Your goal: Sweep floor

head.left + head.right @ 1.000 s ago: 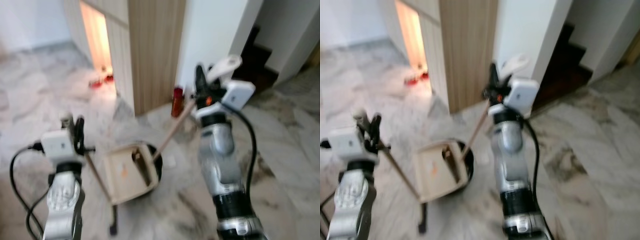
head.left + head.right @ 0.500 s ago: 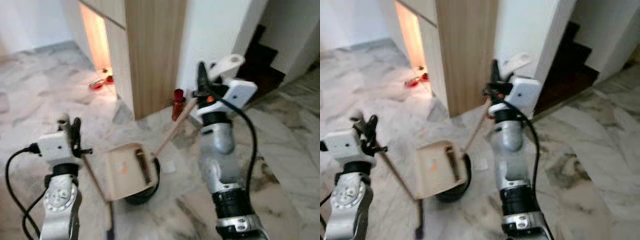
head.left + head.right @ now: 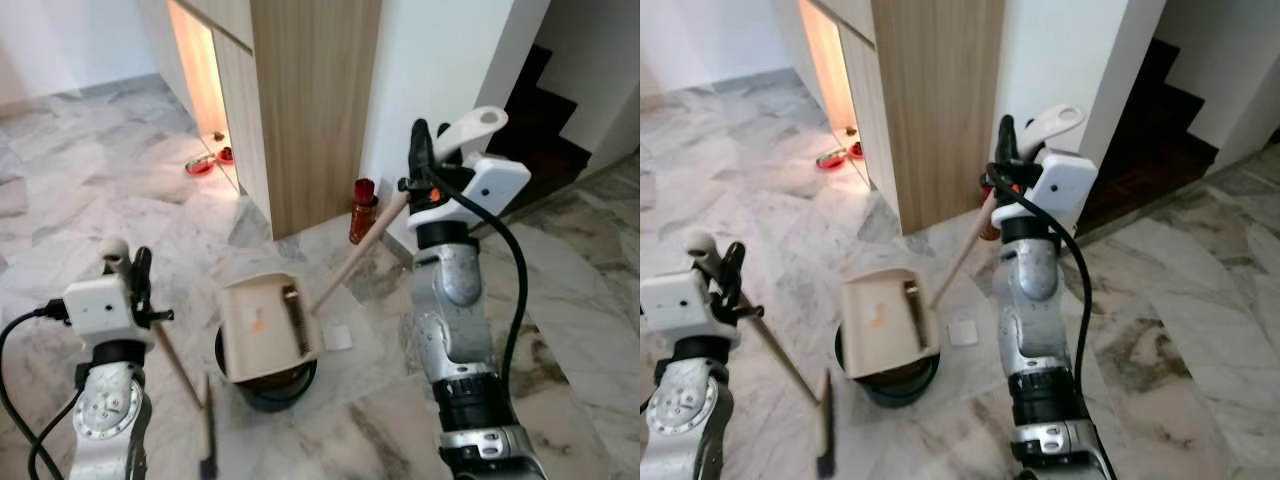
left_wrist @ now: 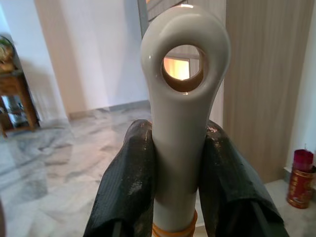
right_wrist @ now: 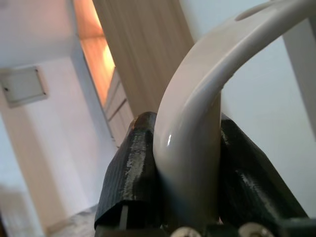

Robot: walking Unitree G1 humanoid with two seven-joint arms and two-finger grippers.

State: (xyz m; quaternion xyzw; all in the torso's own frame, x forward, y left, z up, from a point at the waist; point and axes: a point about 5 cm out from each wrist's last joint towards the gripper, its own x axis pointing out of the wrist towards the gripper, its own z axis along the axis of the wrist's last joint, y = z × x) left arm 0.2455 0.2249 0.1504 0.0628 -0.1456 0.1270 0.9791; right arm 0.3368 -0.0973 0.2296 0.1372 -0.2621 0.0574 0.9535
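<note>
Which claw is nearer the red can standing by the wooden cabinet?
Right. The right claw, shut on the dustpan handle, is raised just beside and above the red can. The left claw, shut on the broom handle, is well back on the other side of the dustpan.

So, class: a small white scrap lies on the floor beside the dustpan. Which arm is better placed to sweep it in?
Probably the left. Its end effector grips the broom handle, whose head rests on the floor. The right end effector holds the dustpan by its long handle, next to the scrap.
</note>
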